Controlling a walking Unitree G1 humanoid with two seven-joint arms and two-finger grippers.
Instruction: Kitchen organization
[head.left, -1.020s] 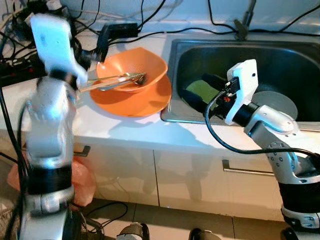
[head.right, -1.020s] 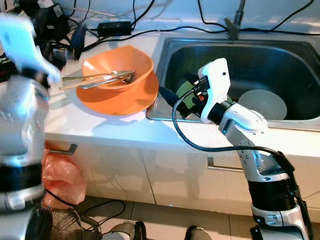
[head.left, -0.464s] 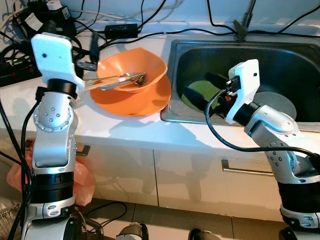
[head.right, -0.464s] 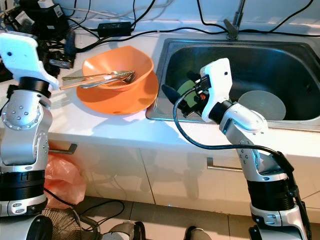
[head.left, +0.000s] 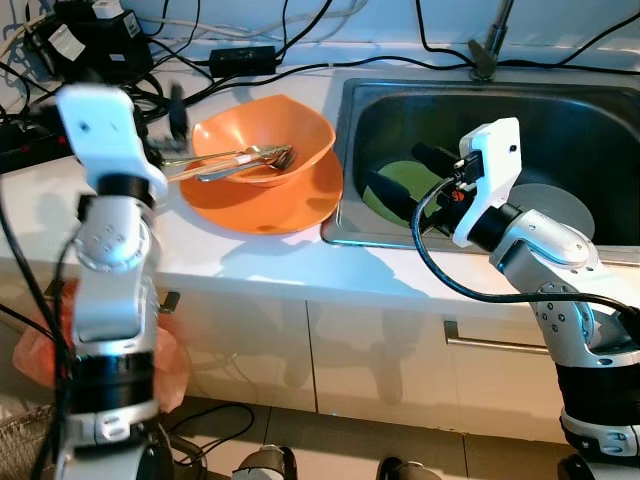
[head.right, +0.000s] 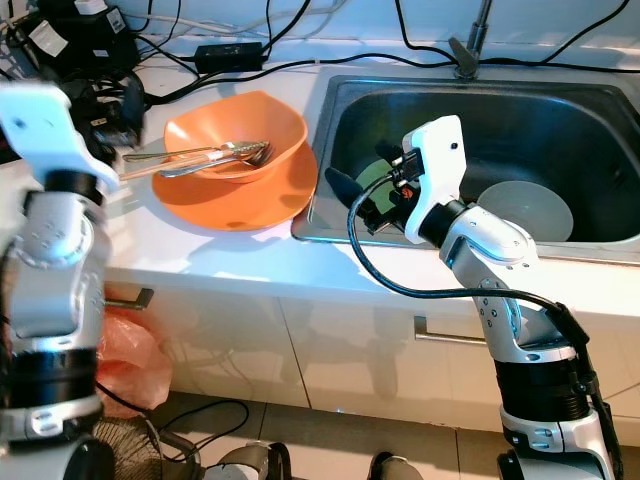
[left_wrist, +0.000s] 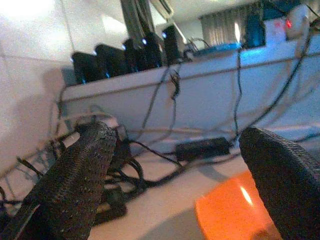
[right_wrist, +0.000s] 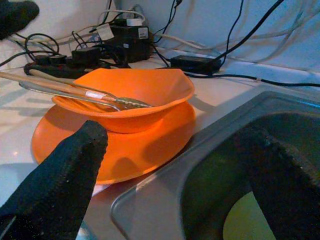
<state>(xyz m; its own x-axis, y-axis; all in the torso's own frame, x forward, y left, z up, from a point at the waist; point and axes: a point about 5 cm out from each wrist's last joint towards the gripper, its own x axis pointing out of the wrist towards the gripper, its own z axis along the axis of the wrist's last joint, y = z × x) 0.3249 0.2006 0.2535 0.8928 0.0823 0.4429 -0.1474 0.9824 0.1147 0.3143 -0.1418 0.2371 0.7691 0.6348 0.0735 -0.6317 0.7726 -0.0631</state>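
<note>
We saw an orange bowl (head.left: 268, 133) sitting on an orange plate (head.left: 262, 203) on the white counter (head.left: 240, 262), with metal cutlery (head.left: 222, 162) lying across the bowl. The left gripper (head.left: 176, 112) — blurred — was raised just beside the bowl's left rim, near a tangle of black cables (head.left: 95, 45). The right gripper (head.left: 405, 178) hung with fingers spread above the steel sink (head.left: 352, 150), over a green item (head.left: 405, 183); a grey plate (head.left: 556, 207) lay further right.
</note>
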